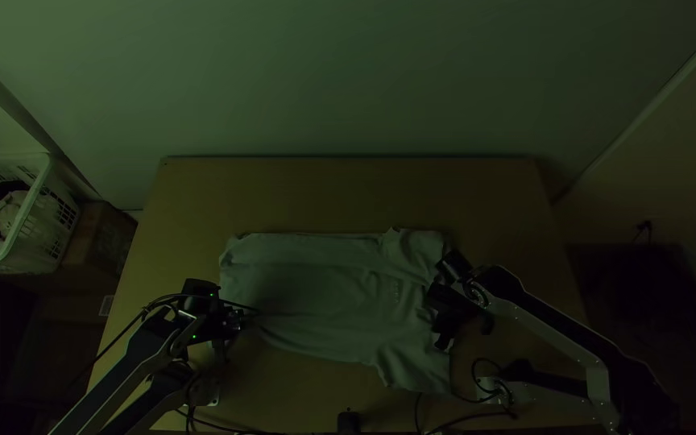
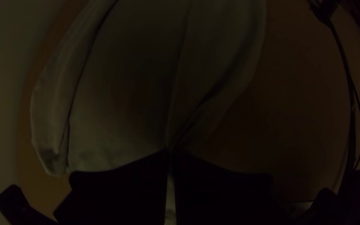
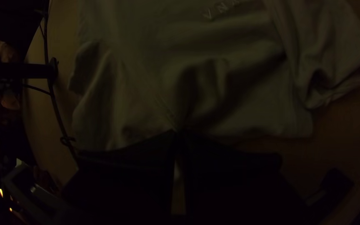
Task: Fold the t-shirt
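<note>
Top view: a pale cloth t-shirt [image 1: 324,282] lies spread and wrinkled across the middle and near part of a light wooden tabletop [image 1: 324,189], its hem end to the left and its sleeves to the right. The left hand [image 1: 235,320] is at the hem end's near corner; the right hand [image 1: 443,310] is at the collar end. Black arm parts cover much of both spots.

The wrist views show the grips more closely. In the left one, the wide black fingers [image 2: 126,189] are closed on the t-shirt, which rises to their tips in a narrow ridge. In the right one, the other hand is closed on the t-shirt too, with creases running into the pinch, small lettering on the cloth and a rumpled sleeve [image 3: 334,62].

A thin black cable [image 1: 239,305] from the left arm crosses above the hem end. More black cables [image 1: 465,417] curl along the near edge, close to the near sleeve. Beyond the left side, a white plastic basket [image 1: 32,201] of dark and pale cloth stands beside a brown box [image 1: 100,234].
</note>
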`<action>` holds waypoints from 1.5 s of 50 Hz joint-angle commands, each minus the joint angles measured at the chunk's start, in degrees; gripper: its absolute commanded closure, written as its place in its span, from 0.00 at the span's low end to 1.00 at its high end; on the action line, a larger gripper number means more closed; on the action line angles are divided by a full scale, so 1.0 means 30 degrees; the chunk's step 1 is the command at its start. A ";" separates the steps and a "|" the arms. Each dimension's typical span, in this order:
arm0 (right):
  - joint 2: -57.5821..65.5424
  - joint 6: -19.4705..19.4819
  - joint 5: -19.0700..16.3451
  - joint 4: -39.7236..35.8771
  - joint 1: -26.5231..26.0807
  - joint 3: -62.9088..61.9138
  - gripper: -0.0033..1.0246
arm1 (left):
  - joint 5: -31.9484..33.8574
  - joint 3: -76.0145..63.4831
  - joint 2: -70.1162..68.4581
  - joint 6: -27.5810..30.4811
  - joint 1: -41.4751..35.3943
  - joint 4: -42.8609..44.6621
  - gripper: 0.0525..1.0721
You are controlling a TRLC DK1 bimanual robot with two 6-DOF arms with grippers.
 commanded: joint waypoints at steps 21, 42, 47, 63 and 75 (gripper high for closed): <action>0.1267 -0.1205 -0.1989 -0.0877 -0.3100 0.4363 0.98 | 0.2205 0.4170 0.4715 0.0217 0.3471 0.0963 0.97; 0.5252 -0.1322 -0.2985 -0.1287 -0.5766 0.9431 0.97 | 0.3054 0.5899 0.6824 0.1096 0.4760 0.2721 0.97; 0.6014 -0.1322 -0.3015 -0.1493 -0.6000 1.0369 0.97 | 0.3670 0.6807 0.8113 0.1652 0.5698 0.2721 0.97; 0.8064 -0.1176 -0.3249 -0.1903 -0.6469 1.2596 0.97 | 0.4988 0.9239 1.1658 0.2092 0.6225 0.3365 0.97; 0.9441 -0.1293 -0.3220 -0.1903 -0.7582 1.3152 0.97 | 0.5135 1.0733 1.3357 0.2151 0.6401 0.3512 0.97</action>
